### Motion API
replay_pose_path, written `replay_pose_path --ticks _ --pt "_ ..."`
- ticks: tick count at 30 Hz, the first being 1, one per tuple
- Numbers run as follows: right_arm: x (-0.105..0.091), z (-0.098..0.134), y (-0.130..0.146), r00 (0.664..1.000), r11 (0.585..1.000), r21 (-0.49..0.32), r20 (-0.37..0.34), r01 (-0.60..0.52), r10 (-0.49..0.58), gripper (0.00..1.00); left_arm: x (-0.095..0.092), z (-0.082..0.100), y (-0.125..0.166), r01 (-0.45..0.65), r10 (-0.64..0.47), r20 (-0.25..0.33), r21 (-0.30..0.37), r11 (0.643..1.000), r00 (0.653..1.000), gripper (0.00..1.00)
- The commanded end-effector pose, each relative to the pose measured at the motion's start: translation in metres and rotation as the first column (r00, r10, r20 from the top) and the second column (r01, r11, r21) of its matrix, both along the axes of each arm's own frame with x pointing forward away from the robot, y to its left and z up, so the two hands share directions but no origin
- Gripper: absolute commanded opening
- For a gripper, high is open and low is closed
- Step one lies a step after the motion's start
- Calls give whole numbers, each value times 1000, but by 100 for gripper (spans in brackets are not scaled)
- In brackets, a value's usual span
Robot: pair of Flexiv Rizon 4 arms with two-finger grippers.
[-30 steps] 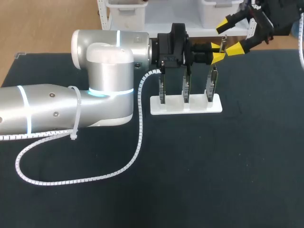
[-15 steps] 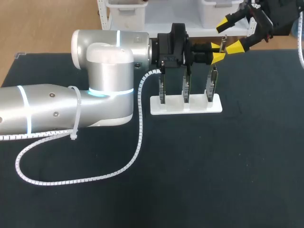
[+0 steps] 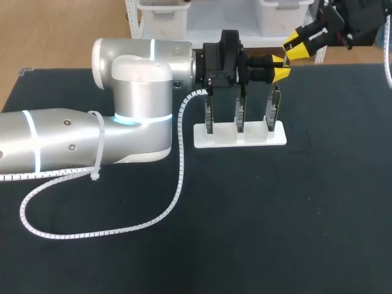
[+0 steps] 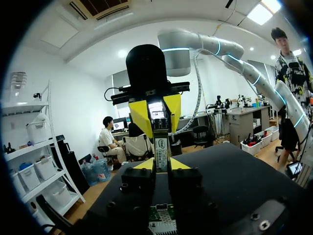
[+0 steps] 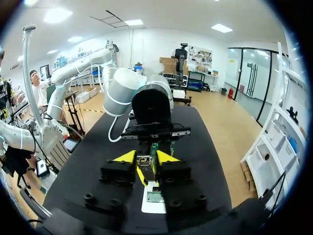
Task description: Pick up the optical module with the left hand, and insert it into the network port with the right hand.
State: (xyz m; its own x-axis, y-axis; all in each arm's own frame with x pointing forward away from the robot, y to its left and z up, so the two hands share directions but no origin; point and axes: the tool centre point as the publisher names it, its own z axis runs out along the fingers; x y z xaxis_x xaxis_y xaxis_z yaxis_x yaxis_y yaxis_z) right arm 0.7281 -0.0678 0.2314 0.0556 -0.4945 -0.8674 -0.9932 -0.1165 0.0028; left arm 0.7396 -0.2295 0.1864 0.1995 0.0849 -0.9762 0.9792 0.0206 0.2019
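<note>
Since a second ago the right hand (image 3: 297,49) has nearly closed. Its two yellow fingers stood wide apart then, one on each side of the left hand's tips, and now they are nearly together. The left arm, the white holder and the cable have not changed place.

The left arm (image 3: 135,110) comes in from the left side and lies across the dark table (image 3: 306,214). Its left hand (image 3: 280,67) points to the right, close to the top of the rightmost of three upright boards (image 3: 272,105). These boards stand in a white holder (image 3: 278,136) on the table. Whether the hand is exactly over this board or behind it, I cannot tell.

The optical module (image 4: 160,142) is a narrow silver bar. In the left wrist view it sits between the left hand's fingers, which are nearly closed and press it from both sides, and it reaches forward out of them. Its far end is between the yellow fingers (image 4: 141,117) of the right hand, which have not yet closed on it. Only the left hand has hold of the module, in the air above the table. In the right wrist view the right hand's tips stand only a little apart, with the left hand directly ahead of them.

A white spiral cable (image 3: 180,165) hangs from the left arm and curls on the table.
</note>
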Motion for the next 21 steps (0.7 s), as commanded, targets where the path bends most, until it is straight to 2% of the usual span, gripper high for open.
replay_pose_path --ticks 1,8,9,10,11,21 --pt "1 -1 0 1000 1000 1 -1 -2 2 0 0 -1 0 -2 2 2 -2 1000 1000 0" --pt "1 -1 0 1000 1000 1 -1 -2 2 0 0 -1 0 -2 2 2 -2 1000 1000 0" --pt "1 -1 0 1000 1000 1 -1 -2 2 0 0 -1 0 -2 2 2 -2 1000 1000 18" --pt "1 -1 0 1000 1000 1 -1 -2 2 0 0 -1 0 -2 2 2 -2 1000 1000 55" --pt "1 -1 0 1000 1000 1 -1 -2 2 0 0 -1 0 -2 2 2 -2 1000 1000 100" --pt "1 -1 0 1000 1000 1 -1 -2 2 0 0 -1 0 -2 2 2 -2 1000 1000 100"
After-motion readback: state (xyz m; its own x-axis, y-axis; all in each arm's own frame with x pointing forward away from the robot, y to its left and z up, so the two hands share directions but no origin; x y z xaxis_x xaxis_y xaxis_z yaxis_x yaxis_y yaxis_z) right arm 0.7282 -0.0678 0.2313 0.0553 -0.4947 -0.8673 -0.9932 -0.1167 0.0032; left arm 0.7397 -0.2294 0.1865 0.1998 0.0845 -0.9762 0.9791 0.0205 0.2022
